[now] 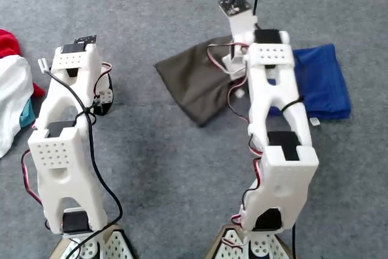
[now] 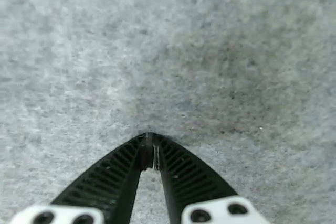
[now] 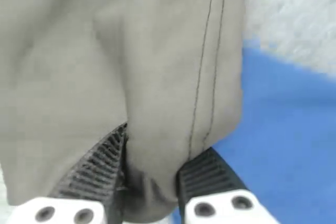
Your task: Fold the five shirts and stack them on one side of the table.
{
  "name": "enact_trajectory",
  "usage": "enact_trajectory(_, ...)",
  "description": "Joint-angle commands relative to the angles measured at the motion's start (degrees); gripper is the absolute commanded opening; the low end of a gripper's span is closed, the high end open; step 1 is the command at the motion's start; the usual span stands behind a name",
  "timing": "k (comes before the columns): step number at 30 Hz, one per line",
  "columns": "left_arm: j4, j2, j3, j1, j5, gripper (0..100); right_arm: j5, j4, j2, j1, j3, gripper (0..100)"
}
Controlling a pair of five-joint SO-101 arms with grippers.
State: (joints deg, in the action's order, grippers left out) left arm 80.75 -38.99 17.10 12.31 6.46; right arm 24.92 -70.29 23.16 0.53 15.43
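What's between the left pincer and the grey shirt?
Nothing. In the high view, only bare table covering lies between the left pincer and the grey shirt.

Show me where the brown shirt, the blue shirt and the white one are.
brown shirt (image 1: 191, 86): high view, middle of its flat cloth.
blue shirt (image 1: 327, 83): high view, middle of its top.
white shirt (image 1: 13, 98): high view, its bunched middle.
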Motion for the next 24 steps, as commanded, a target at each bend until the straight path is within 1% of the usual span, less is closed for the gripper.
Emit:
enact_trajectory(1,-2.37,0.44,-0.13,3.65,-0.53,3,8.35,-0.44,-4.53,-3.96,5.93,1.4)
enact_trajectory(6,-2.37,0.44,-0.13,3.65,-0.53,3,16.0,-0.44,-4.53,-11.78,9.36,1.4)
enact_trajectory(13,-2.37,0.44,-0.13,3.47,-0.53,3,22.42,0.0,-4.09,-24.79,9.63,1.4)
enact_trajectory(16,-2.37,0.44,-0.13,3.47,-0.53,3,24.09,0.7,-4.09,-29.19,9.63,1.4)
enact_trajectory(19,-2.37,0.44,-0.13,3.38,-0.53,3,24.35,4.04,-2.86,-32.7,9.63,1.4)
enact_trajectory(24,-2.37,0.44,-0.13,3.38,-0.53,3,24.35,5.45,1.8,-35.08,10.15,1.5)
